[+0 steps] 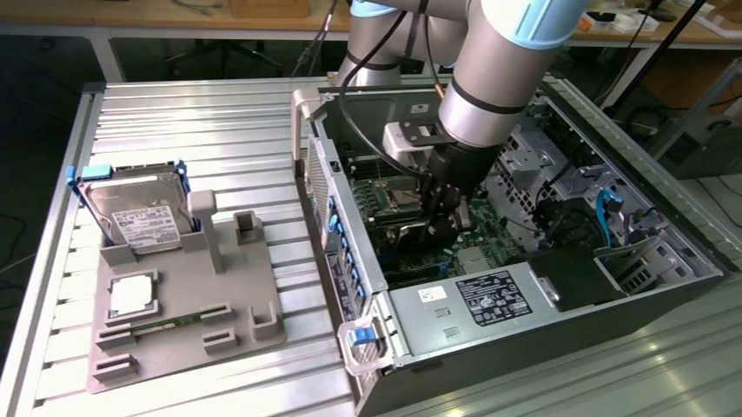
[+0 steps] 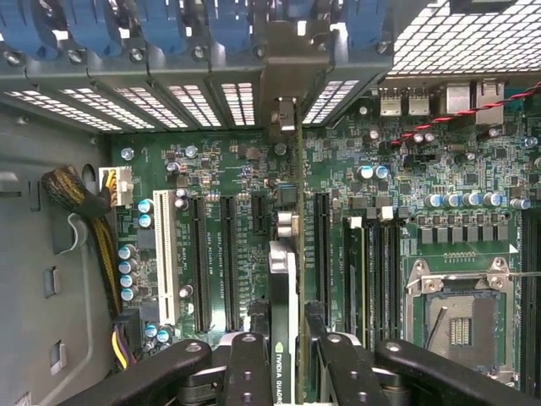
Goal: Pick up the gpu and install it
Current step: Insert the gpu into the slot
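The gpu (image 2: pixel 286 304) is a thin dark card seen edge-on, with a green logo label near my fingers. My gripper (image 2: pixel 292 372) is shut on it, one black finger (image 2: pixel 249 372) on each side. The card's silver bracket (image 2: pixel 284 118) reaches the case's rear slot openings. The card stands upright over the green motherboard (image 2: pixel 237 169), in line with the long black expansion slots (image 2: pixel 199 262). Whether its edge sits in a slot I cannot tell. In the exterior view my gripper (image 1: pixel 447 224) is deep inside the open PC case (image 1: pixel 336 217), with the gpu (image 1: pixel 450 236) below it.
A CPU socket (image 2: pixel 456 317) and memory slots (image 2: pixel 380 271) lie beside the card. Yellow-black cables (image 2: pixel 93 211) run at the other side. The power supply (image 1: pixel 487 300) fills the case's near end. On the table a grey fixture (image 1: pixel 174 339) holds a hard drive (image 1: pixel 139 213), a CPU (image 1: pixel 134 295) and a RAM stick (image 1: pixel 162 326).
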Available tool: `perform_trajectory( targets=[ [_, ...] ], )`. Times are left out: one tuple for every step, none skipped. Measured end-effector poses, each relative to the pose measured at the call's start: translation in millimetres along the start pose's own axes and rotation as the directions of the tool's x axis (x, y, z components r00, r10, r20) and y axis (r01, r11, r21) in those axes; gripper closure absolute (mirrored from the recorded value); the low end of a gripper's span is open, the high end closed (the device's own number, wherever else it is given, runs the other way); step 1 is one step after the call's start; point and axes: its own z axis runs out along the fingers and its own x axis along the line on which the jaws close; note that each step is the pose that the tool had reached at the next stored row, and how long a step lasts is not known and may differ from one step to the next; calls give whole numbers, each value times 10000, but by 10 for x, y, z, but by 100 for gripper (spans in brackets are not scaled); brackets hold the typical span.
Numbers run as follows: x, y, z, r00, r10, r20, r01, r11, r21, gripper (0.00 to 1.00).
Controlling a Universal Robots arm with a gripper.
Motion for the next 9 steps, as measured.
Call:
perform_trajectory(
  targets=[
    [-7,0,0,10000,-1,0,1,10000,0,73],
    [-14,0,0,10000,-1,-1,1,10000,0,73],
    [-17,0,0,10000,-2,-1,2,10000,0,73],
    [-22,0,0,10000,-2,-1,2,10000,-1,73],
    [-26,1,0,10000,-1,-1,1,10000,-1,73],
    [-26,1,0,10000,-1,0,1,10000,0,73],
    [-26,1,0,10000,-1,0,1,10000,0,73],
    [-22,1,1,10000,-1,3,1,10000,0,73],
    [-11,2,0,10000,0,11,0,10000,-1,73]
  ],
)
